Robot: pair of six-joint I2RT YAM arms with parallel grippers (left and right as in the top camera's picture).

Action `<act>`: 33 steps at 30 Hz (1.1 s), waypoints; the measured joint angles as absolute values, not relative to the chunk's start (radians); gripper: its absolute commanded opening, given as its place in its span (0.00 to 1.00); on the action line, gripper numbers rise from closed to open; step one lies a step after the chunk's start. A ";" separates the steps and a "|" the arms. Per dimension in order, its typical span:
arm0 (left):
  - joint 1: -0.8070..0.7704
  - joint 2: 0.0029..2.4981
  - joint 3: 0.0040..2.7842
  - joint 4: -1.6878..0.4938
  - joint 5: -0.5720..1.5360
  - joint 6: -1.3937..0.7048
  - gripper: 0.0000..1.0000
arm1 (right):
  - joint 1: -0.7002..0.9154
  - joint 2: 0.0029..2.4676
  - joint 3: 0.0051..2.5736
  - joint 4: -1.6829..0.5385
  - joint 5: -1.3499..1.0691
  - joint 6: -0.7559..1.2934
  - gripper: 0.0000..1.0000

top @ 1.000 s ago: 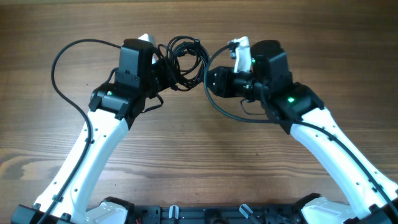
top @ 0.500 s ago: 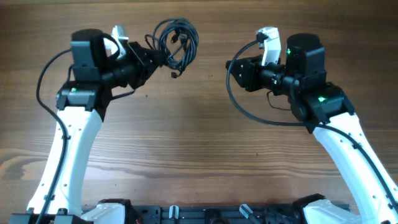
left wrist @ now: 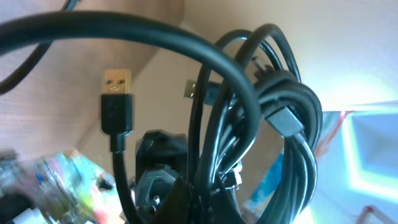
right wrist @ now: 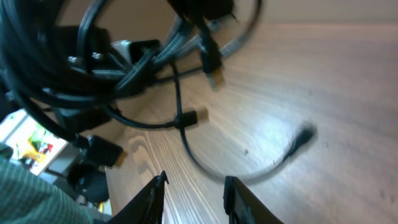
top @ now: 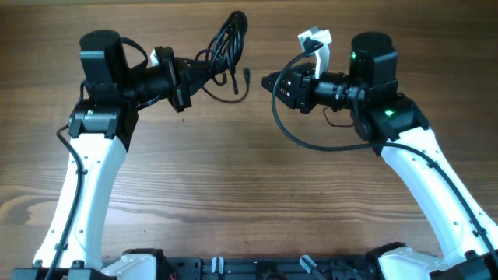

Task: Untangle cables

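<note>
Since a second ago the two grippers have been drawn apart: the left gripper [top: 201, 73] has been turned to point toward 3 o'clock with the cables [top: 227, 40] carried along. A second ago the bundle was spread in open loops. It is now pulled into a narrower bunch stretched toward 12 o'clock. The right gripper [top: 270, 81] has been brought slightly back toward the bundle from 3 o'clock.

The left gripper is pointed toward 3 o'clock and is pressed together on the cables, which are pinched at their lower end and held above the table [top: 249, 194]. In the left wrist view the strands are seen rising as a tight sheaf, with one strand arched over the top. A USB plug [left wrist: 117, 93] is hung free at 9 o'clock of the sheaf, its metal end uppermost in that view.

In the overhead view a loose plug end [top: 245, 75] is seen dangling between the two grippers, nearer the right one and touched by neither.

The right gripper is pointed toward 9 o'clock. Its fingers [right wrist: 152, 199] are held apart, with nothing between them. In its wrist view the bundle is seen at 10 o'clock, with several plug ends hung over the wood grain, one of them blurred. Whether any plug is resting on the table cannot be told.
</note>
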State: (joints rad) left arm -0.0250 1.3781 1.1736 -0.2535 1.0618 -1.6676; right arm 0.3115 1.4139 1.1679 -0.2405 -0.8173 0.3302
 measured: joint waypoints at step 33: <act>-0.345 1.378 1.175 -0.485 0.425 -0.411 0.04 | 0.476 1.361 1.208 -0.332 -0.664 0.242 0.35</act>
